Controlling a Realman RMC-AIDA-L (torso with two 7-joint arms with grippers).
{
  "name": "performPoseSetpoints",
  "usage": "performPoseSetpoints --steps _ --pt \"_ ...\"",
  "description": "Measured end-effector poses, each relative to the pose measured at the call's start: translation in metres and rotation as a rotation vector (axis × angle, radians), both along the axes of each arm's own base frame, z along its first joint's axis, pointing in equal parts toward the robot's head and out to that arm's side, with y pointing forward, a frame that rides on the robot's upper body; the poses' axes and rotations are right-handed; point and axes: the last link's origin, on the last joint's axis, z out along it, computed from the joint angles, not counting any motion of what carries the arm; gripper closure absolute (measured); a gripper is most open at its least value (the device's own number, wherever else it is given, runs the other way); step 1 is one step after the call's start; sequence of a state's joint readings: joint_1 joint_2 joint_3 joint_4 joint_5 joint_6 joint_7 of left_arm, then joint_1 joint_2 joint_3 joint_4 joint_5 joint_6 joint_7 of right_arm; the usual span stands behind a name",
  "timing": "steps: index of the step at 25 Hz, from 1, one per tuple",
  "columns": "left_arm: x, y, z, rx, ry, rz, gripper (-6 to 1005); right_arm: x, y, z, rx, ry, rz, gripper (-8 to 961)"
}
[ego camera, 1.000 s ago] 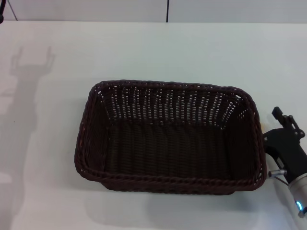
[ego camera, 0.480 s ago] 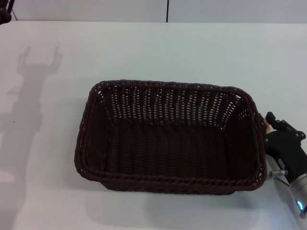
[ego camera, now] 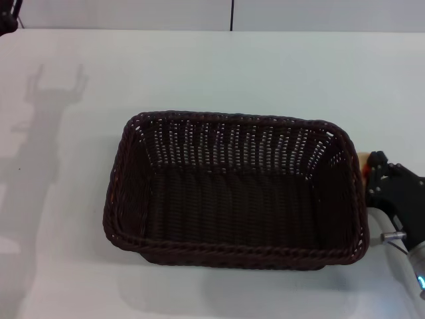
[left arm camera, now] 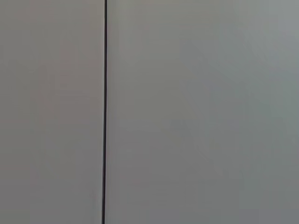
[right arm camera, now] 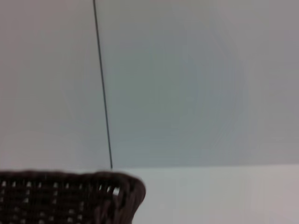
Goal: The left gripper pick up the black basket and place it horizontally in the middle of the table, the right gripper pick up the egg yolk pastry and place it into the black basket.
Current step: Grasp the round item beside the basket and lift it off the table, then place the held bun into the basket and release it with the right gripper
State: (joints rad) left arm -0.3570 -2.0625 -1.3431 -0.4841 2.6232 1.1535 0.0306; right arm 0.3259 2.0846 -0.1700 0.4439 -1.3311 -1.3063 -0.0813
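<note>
The black basket lies lengthwise in the middle of the white table, empty; one corner of it shows in the right wrist view. My right gripper sits just outside the basket's right rim, level with it. It is shut on the egg yolk pastry, of which only a pale beige and orange sliver shows between the gripper and the rim. My left gripper is a dark sliver at the far left corner, well away from the basket. Its forked shadow on the table shows the fingers spread.
A wall with a dark vertical seam stands behind the table's far edge; it fills the left wrist view. Bare tabletop lies all around the basket.
My right gripper has closed and moved a little right, just outside the basket's right rim, and the pastry now peeks out beside it. The left gripper's shadow has shifted slightly right.
</note>
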Motion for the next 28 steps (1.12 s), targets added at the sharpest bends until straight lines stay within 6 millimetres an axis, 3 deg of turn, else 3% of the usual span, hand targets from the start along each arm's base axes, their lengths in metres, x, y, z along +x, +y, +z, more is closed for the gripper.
performPoseSetpoints --steps 3,9,18,28 --pt "0.000 0.000 0.000 -0.002 0.003 -0.002 201 -0.002 -0.007 0.007 0.048 0.014 0.019 940" --pt "0.002 0.001 -0.001 -0.009 0.017 -0.012 201 -0.012 -0.019 0.015 0.138 -0.009 0.067 931" --pt "0.003 0.001 -0.002 -0.012 0.018 -0.014 201 -0.065 -0.051 0.038 0.390 0.013 0.297 918" --pt "0.002 0.001 -0.003 -0.016 0.018 -0.012 201 -0.111 -0.036 0.025 0.290 0.083 0.581 903"
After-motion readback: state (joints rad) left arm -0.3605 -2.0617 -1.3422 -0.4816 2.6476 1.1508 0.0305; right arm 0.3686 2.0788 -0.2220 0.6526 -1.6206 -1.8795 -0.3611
